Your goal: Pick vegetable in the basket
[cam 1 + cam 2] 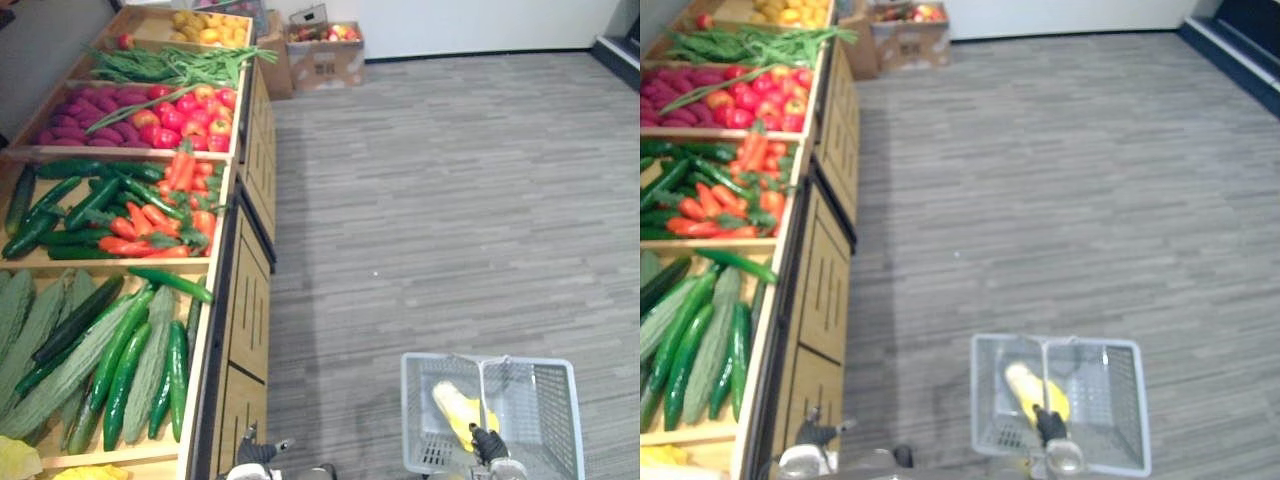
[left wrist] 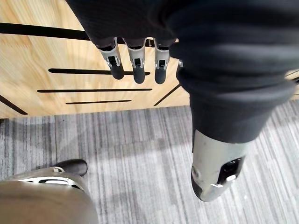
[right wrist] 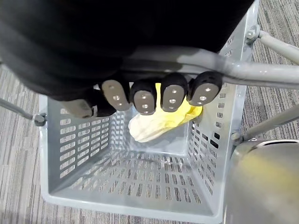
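A grey plastic basket (image 1: 548, 402) hangs low at my right side over the grey floor. A pale yellow leafy vegetable (image 1: 458, 408) lies inside it against one wall (image 3: 154, 125). My right hand (image 1: 487, 443) is shut on the basket's grey handle bar (image 3: 261, 74), with its fingers (image 3: 144, 97) curled round it. My left hand (image 1: 256, 452) hangs beside the wooden stand's front panel, fingers (image 2: 138, 59) straight and holding nothing.
A wooden produce stand (image 1: 248, 300) runs along the left. It holds cucumbers and ridged gourds (image 1: 120, 360), carrots and red peppers (image 1: 160, 215), red tomatoes (image 1: 190, 115), purple roots (image 1: 85, 115) and green beans (image 1: 170, 65). Cardboard boxes (image 1: 325, 50) stand at the back.
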{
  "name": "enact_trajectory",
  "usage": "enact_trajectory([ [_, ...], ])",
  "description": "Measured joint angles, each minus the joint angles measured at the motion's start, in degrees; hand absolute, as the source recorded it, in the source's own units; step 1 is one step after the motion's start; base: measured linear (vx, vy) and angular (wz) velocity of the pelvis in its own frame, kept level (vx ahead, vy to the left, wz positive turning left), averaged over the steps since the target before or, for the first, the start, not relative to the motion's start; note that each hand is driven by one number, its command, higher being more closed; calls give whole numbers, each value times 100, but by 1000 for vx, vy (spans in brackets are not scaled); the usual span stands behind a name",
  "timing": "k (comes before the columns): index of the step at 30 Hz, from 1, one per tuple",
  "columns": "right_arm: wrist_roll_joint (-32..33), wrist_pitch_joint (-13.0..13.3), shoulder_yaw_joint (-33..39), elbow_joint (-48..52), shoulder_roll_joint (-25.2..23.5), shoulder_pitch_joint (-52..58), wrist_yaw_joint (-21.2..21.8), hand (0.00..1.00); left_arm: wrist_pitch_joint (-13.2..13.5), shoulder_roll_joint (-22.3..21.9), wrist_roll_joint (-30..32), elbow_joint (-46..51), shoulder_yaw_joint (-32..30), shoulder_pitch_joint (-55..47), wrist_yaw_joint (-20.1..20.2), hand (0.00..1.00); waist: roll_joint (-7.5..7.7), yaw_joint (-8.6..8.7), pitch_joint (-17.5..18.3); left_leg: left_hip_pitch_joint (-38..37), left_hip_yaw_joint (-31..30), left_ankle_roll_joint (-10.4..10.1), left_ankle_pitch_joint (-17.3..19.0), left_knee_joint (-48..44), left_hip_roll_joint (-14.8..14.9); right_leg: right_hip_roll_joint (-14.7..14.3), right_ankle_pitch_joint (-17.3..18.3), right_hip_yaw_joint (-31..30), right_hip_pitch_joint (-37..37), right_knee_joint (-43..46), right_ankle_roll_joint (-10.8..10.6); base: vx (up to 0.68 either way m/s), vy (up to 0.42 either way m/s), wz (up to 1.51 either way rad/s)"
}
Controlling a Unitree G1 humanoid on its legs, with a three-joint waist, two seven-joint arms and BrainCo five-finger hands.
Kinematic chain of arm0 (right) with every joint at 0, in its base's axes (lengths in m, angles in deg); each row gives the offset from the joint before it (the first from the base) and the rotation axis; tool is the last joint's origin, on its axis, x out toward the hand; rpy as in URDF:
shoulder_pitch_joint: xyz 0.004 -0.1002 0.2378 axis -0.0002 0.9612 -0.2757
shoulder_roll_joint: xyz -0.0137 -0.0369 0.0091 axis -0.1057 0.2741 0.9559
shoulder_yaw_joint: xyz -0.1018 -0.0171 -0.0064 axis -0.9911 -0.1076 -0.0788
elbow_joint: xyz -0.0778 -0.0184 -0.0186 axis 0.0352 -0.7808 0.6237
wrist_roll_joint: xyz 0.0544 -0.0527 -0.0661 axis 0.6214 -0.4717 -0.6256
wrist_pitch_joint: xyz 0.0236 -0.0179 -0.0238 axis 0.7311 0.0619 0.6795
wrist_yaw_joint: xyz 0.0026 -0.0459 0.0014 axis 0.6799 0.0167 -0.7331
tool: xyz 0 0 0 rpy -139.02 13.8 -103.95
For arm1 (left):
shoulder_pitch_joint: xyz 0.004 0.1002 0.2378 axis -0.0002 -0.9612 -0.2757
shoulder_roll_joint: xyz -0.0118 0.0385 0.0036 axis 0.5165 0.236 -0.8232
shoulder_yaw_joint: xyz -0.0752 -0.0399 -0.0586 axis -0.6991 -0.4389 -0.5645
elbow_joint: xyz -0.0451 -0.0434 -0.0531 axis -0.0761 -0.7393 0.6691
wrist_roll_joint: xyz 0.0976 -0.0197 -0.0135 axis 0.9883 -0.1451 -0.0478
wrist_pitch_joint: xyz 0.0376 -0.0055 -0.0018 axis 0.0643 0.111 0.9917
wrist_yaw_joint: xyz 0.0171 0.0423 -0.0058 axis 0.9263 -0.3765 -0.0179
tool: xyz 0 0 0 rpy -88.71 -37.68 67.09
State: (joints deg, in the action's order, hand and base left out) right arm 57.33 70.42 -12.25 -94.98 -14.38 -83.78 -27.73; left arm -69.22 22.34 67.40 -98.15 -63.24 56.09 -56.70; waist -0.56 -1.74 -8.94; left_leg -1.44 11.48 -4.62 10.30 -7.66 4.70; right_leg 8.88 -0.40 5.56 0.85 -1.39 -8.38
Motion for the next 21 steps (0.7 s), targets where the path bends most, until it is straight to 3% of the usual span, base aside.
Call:
enact_trajectory([
  [2,0,17,76,11,10,-4,2,100,0,48,9,-30,5,4,-32,0,51,-5,-28,-99,64,34,37,74,6,-14,85,-62,87,213,49,42,-17,-29],
  [4,3,55,112,82,-3,-66,-14,100,-4,76,23,-28,27,5,-36,0,51,-24,-32,-221,224,78,120,120,12,18,446,-181,567,1255,73,27,6,-47],
  [5,9,81,128,182,-14,-107,-16,100,-15,118,79,-32,129,6,-39,0,117,-27,-70,-319,366,93,134,140,23,51,558,-180,1091,2318,117,18,-5,-48],
  [6,14,134,141,343,-68,-115,-22,100,-18,177,142,-28,259,-12,-35,0,161,-24,-105,-514,463,127,172,150,-7,183,553,-145,1513,3357,125,23,-6,-38],
  [8,12,229,137,470,-194,-74,-37,100,-27,322,181,-35,292,-35,-39,0,367,12,-156,-857,481,191,280,183,-110,483,549,-92,1830,4398,86,94,-12,-6],
  [9,16,254,128,478,-235,-34,-68,100,-67,354,209,-25,294,-89,-42,0,399,25,-127,-977,475,181,327,206,-84,669,683,147,1884,4576,254,166,-36,14],
  [11,14,251,105,475,-233,-45,-113,100,-87,354,214,-33,296,-89,-48,0,390,8,-113,-1003,405,137,354,257,26,809,751,637,1892,3954,371,169,-51,20],
  [13,11,218,159,474,-234,-104,-140,100,-110,332,219,-45,294,-132,-42,0,309,10,-116,-988,380,14,322,344,270,710,520,901,1884,2396,247,268,-132,12],
  [14,11,211,175,473,-235,-109,-141,100,-118,329,220,-45,293,-149,-41,0,303,10,-115,-989,376,3,317,358,299,692,439,901,1883,2190,235,335,-211,6],
  [15,13,192,246,478,-234,-123,-141,100,-135,328,222,-46,292,-193,-41,0,298,15,-117,-1010,360,-87,328,373,404,641,127,899,1870,1499,207,365,-298,7],
  [16,14,159,326,472,-237,-133,-141,100,-142,314,226,-73,278,-216,-40,0,274,12,-134,-1124,341,-188,363,409,516,580,-486,938,1809,1081,189,450,-358,6],
  [17,18,138,352,472,-222,-143,-143,100,-145,310,225,-131,243,-197,-39,0,252,11,-135,-1211,338,-217,350,449,601,503,-827,989,1731,1082,221,452,-364,-5],
  [18,18,96,435,463,-180,-193,-145,100,-154,207,234,-247,112,-185,-36,0,39,6,-143,-1276,333,-413,164,446,772,333,-565,1039,1780,1425,303,380,-320,-19],
  [19,20,99,566,469,-179,-256,-159,100,-156,158,234,-252,19,-196,-38,0,37,16,-128,-1293,227,-594,-169,419,809,356,-210,956,2000,2039,361,366,-336,-19],
  [21,20,103,649,455,-114,-234,-123,100,-161,106,231,-251,-53,-201,-44,0,8,45,-95,-1218,-51,-651,-454,52,906,377,339,1032,2065,2565,445,374,-367,1],
])
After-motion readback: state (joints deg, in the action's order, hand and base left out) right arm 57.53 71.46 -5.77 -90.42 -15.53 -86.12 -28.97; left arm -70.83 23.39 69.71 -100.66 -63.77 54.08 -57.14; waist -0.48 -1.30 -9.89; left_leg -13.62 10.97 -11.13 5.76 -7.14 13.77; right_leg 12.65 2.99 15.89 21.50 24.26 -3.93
